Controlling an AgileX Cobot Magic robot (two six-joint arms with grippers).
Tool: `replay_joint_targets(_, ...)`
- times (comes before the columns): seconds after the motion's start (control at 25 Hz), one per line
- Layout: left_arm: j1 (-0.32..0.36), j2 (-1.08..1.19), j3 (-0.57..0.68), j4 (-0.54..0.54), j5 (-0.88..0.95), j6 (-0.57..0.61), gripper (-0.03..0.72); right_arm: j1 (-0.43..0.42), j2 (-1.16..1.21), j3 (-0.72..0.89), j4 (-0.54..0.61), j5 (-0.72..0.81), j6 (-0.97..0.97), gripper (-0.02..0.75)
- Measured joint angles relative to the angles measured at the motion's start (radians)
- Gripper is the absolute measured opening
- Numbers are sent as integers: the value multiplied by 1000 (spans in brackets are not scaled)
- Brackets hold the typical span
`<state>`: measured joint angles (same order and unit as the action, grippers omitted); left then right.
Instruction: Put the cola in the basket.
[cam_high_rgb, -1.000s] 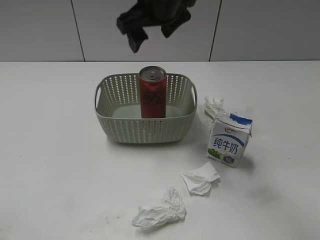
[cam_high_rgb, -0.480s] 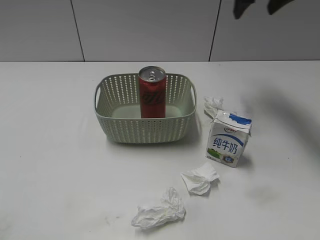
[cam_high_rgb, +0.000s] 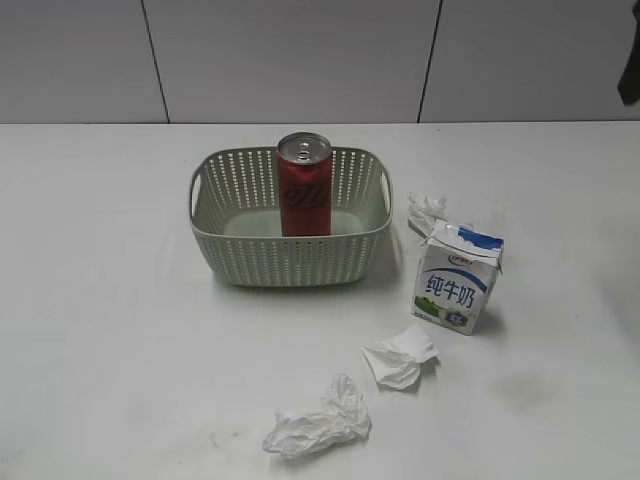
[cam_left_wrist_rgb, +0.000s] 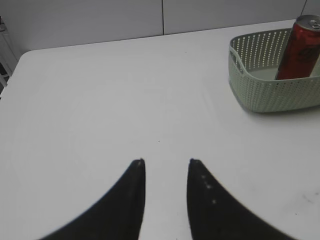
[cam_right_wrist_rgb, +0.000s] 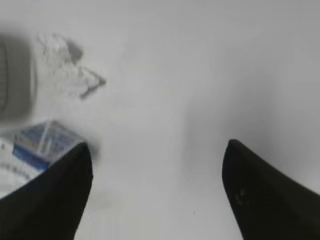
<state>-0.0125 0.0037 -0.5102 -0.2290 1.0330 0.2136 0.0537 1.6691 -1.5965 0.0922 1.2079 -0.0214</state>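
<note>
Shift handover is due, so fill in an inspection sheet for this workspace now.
Surface: white table, faint smudges near the front.
Job's things: tall red metal cola can upright inside the pale green perforated plastic basket.
Clutter: white-and-blue milk carton right of the basket; three crumpled white tissues.
Grippers: left gripper open, empty, away from the basket; right gripper open wide, empty.
Cables: nothing seen.
Surroundings: grey panelled wall.

Cola (cam_left_wrist_rgb: 301, 47) upright inside basket (cam_left_wrist_rgb: 270, 92); pincer (cam_left_wrist_rgb: 166, 165) empty.
</note>
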Motion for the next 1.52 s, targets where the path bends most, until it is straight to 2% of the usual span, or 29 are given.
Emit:
replay_joint_targets(0.32, 0, 0, 0, 0, 0, 0, 231, 2, -385, 561, -17, -52, -19, 593)
replay_joint_targets(0.68, 0, 0, 0, 0, 0, 0, 231, 2, -787, 916, -18, -109, -23, 591)
replay_joint_targets(1.0, 0, 0, 0, 0, 0, 0, 231, 2, -1122, 1080, -18, -144, -23, 591)
replay_joint_targets(1.52, 0, 0, 0, 0, 0, 0, 231, 2, -1457, 1088, -18, -163, -24, 591)
